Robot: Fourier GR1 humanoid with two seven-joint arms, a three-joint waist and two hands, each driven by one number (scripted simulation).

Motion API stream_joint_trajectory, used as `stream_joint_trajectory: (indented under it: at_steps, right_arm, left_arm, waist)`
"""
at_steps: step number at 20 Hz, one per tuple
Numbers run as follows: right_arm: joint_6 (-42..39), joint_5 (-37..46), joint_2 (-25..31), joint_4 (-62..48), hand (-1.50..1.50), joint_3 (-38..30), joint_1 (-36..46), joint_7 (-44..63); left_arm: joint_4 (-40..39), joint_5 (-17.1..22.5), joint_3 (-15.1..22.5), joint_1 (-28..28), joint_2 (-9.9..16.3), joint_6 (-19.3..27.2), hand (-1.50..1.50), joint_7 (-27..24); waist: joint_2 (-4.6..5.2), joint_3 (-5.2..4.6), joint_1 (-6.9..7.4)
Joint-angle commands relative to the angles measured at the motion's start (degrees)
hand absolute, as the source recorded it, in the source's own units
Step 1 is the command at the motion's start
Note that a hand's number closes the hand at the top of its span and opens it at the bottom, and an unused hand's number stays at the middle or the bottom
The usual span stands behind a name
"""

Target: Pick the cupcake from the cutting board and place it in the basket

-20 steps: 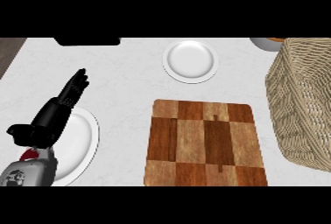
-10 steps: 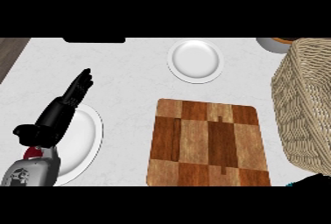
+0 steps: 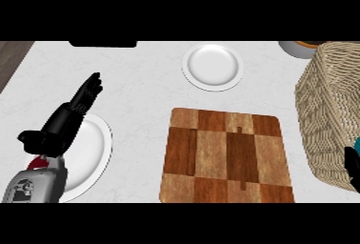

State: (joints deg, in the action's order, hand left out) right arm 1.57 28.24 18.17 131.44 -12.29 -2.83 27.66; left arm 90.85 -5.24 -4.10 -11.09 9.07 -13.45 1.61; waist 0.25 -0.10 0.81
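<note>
1. View has shifted; a dark shape, likely the right hand (image 3: 352,163), now enters beside the basket (image 3: 330,109); its fingers cannot be told
2. Left hand (image 3: 70,112) rests, fingers straight, holding nothing
3. Cutting board (image 3: 225,157) bare; cupcake just visible at the right edge

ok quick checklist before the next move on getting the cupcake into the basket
1. Cupcake on the cutting board: not ok, the board's top shows bare wood and only a teal bit of the cupcake appears at the right edge of the head view.
2. Basket within view: ok, it stands right of the board, cut off by the right edge.
3. Basket's inside free: cannot tell, only its woven wall shows.
4. Left hand: ok, open with straight fingers, holding nothing, over the near white plate.
5. Right hand: cannot tell, only a dark sliver shows at the right edge by the basket.
6. Whether that hand holds the cupcake: cannot tell.
</note>
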Motion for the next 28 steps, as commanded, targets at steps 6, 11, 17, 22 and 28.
stream_joint_trajectory:
  at_steps: [6,11,17,22,28]
  right_arm:
    - [-6.74,-15.47,10.06,-20.84,1.50,-15.76,12.27,-5.18]
    - [-5.58,-12.60,10.76,-35.17,1.50,-14.32,15.49,-14.93]
    - [-1.13,-10.59,12.60,-43.19,1.50,-17.24,17.61,-24.43]
    - [5.34,-9.99,11.88,-52.75,1.50,-20.30,19.77,-32.51]
    - [3.94,-13.82,15.42,-61.98,-1.50,-18.99,28.54,-32.20]
  left_arm:
    - [0.40,-0.87,0.24,4.57,-0.78,0.29,0.00,-3.57]
    - [0.15,-2.96,2.19,2.29,-1.87,1.39,0.00,-1.76]
    - [-0.45,0.71,-1.37,0.41,0.45,-1.20,0.00,0.14]
    - [-0.97,0.52,-1.34,-1.74,0.45,-1.01,0.00,0.65]
    - [-3.16,0.47,-1.87,0.17,0.55,-1.68,0.00,-2.98]
  waist:
    - [-0.21,0.12,-0.68]
    - [-0.12,0.13,-0.52]
    - [-0.19,0.11,-0.68]
    - [-0.11,0.14,-0.63]
    - [-0.18,0.10,-0.55]
